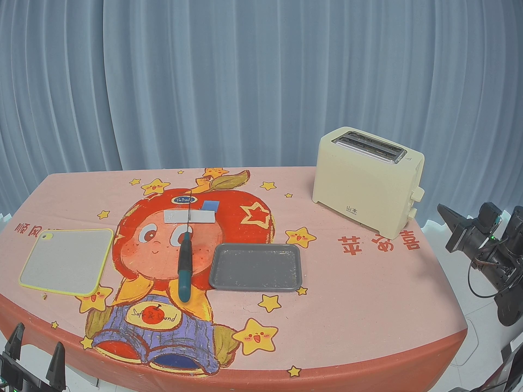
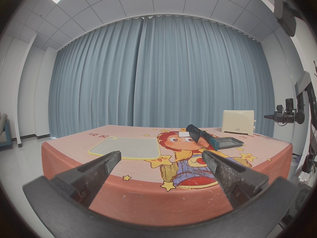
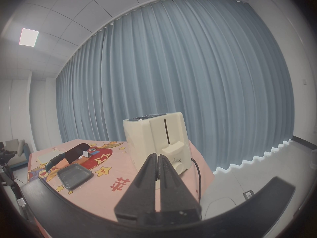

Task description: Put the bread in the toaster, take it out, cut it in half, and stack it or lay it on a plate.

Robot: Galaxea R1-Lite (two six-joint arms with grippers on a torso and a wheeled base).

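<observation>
The toaster (image 1: pixel 365 183) is what my next move turns on; it stands at the far right of the bench (image 1: pixel 354 311), and my right pincer (image 3: pixel 158 164) is by far the nearer of the two, hanging just off the bench's right edge with the toaster's end face straight ahead of its tips; the slots (image 1: pixel 370 146) run lengthwise toward that pincer, so the toaster's long axis points roughly at it, and the lever (image 3: pixel 174 148) on the end face sits just beyond the tips; the right pincer's fingers are pressed together with nothing between them, the arm held roughly level and aimed at the toaster; whether any bread sits down in the slots I cannot tell; my left pincer (image 2: pixel 160 159) is spread wide and empty, low off the near left corner, facing across the cutting board (image 1: pixel 68 261); the knife (image 1: pixel 185 262) lies mid-bench with its handle toward the near edge, just beside the grey tray (image 1: pixel 256 267) but apart from it; I judge the task barely begun, and the right arm the one to work the toaster.
</observation>
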